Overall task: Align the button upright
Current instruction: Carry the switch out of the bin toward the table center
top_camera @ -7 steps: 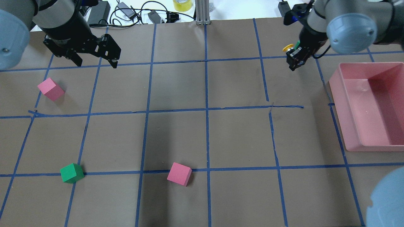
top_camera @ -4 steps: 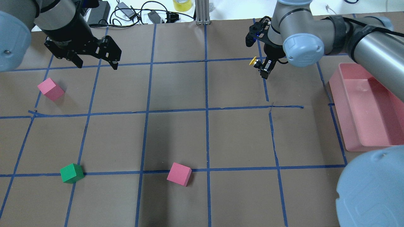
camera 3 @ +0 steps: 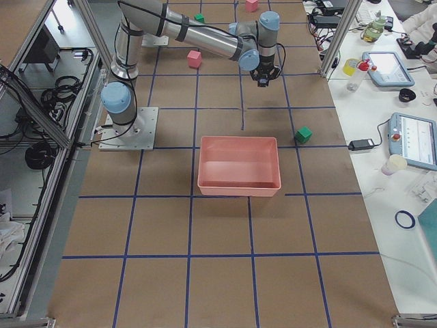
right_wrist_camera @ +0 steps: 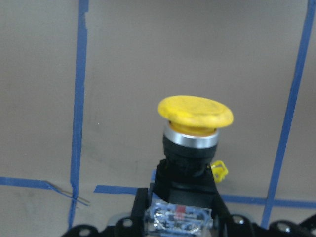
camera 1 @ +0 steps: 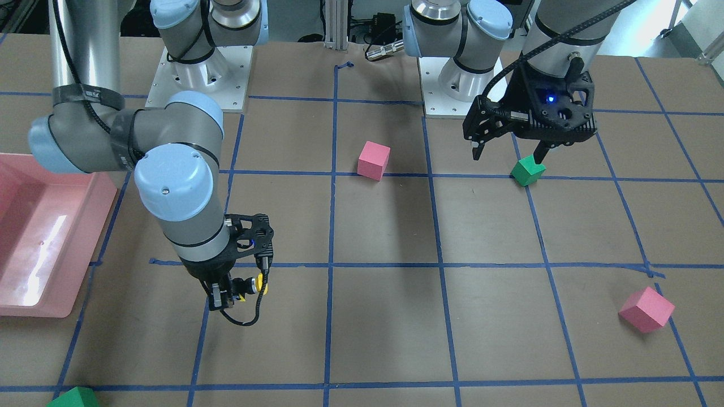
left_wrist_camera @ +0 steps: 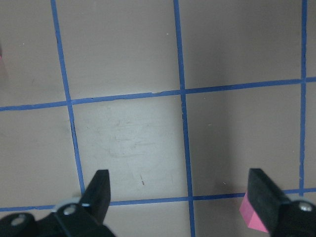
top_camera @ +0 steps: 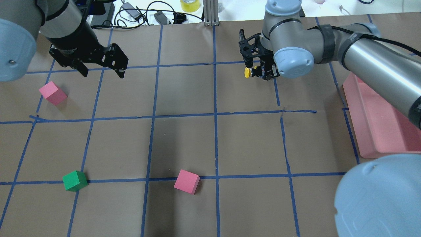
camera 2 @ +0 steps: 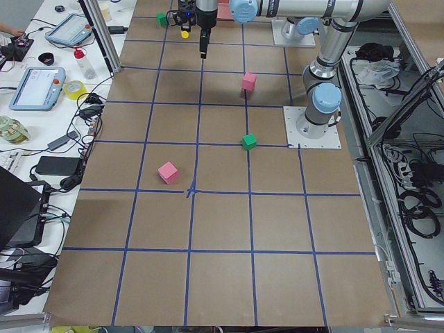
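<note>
1. Right, my right fingers [top_camera: 263, 73] are clenched on the button [right_wrist_camera: 194, 129], gripping its black body; the yellow cap juts sideways past their tips.
2. My left fingers [left_wrist_camera: 98, 191] hang spread wide above the bench [top_camera: 184, 95], a pink cube [left_wrist_camera: 252, 215] beside one tip.

The table [top_camera: 184, 98] is covered in brown paper marked into squares with blue tape. On the robot's left side lie a pink foam cube [top_camera: 53, 93] and, nearer the robot, a green foam cube [top_camera: 75, 180] on a tape line. A second pink cube [top_camera: 186, 181] sits near the middle. On the right rests an open pink bin [camera 3: 239, 185], with another green cube [camera 3: 303, 134] just beyond it.
</note>
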